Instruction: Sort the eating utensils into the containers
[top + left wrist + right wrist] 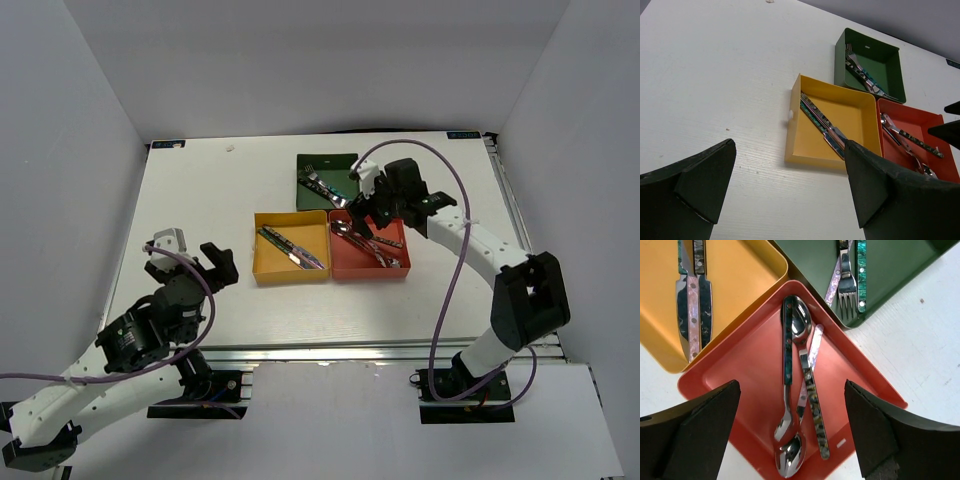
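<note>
Desk [200, 190] contents, sorted
Spoons [799, 325] lay in red tray [740, 365], knives [690, 305] in yellow tray [740, 275], forks [847, 295] in green tray [900, 265]; left hand [790, 185], right hand [790, 410] both gaped empty.

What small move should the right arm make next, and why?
Probably lift it up, clear of the shallow red square tray: the right jaws stand open and empty, the metal spoons lie inside, knives in the yellow tray, forks in the green tray.
</note>
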### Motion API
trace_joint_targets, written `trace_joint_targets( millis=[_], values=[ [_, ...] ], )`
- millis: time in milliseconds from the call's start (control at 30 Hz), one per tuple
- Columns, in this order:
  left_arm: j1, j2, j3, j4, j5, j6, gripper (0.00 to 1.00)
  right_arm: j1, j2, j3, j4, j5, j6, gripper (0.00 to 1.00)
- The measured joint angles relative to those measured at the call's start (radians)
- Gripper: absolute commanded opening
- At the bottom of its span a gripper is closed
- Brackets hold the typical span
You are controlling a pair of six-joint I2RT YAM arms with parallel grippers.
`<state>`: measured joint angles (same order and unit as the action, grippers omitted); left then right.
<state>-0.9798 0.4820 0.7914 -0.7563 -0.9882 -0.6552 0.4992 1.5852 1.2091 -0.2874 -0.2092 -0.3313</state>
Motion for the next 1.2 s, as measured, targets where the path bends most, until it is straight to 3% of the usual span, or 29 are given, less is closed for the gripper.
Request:
trace_joint_targets(
  millis=[200, 367, 633, 733, 900, 967, 1033, 1200],
  values=[
    [0.000, 0.022, 0.000, -0.003, -0.017, -0.004, 0.98, 0.000, -0.130, -0.016, -0.008, 0.030, 0.041, 0.89],
    [0.000, 0.066, 0.022, -0.048, -0.087, -0.039, 0.98, 0.002, -0.351, -0.041, -0.001, 0.195, 0.206, 0.89],
    [0.036, 0.321, 0.144, -0.127, -0.200, -0.126, 0.98, 0.002, -0.725, -0.277, -0.098, 0.438, 0.488, 0.89],
    [0.216, 0.359, 0.146, -0.060, -0.110, -0.066, 0.98, 0.002, -0.837, -0.317, -0.199, 0.516, 0.534, 0.89],
    [0.797, 0.400, 0.144, 0.079, 0.203, 0.069, 0.98, 0.002, -0.968, -0.284, -0.320, 0.624, 0.561, 0.89],
    [0.965, 0.420, 0.137, 0.096, 0.294, 0.106, 0.98, 0.002, -0.994, -0.256, -0.362, 0.657, 0.564, 0.89],
    [1.022, 0.378, 0.109, 0.101, 0.352, 0.132, 0.98, 0.002, -1.015, -0.234, -0.406, 0.685, 0.566, 0.89],
    [1.025, 0.062, 0.000, 0.121, 0.430, 0.172, 0.98, 0.002, -1.077, -0.231, -0.499, 0.721, 0.568, 0.89]
  ],
)
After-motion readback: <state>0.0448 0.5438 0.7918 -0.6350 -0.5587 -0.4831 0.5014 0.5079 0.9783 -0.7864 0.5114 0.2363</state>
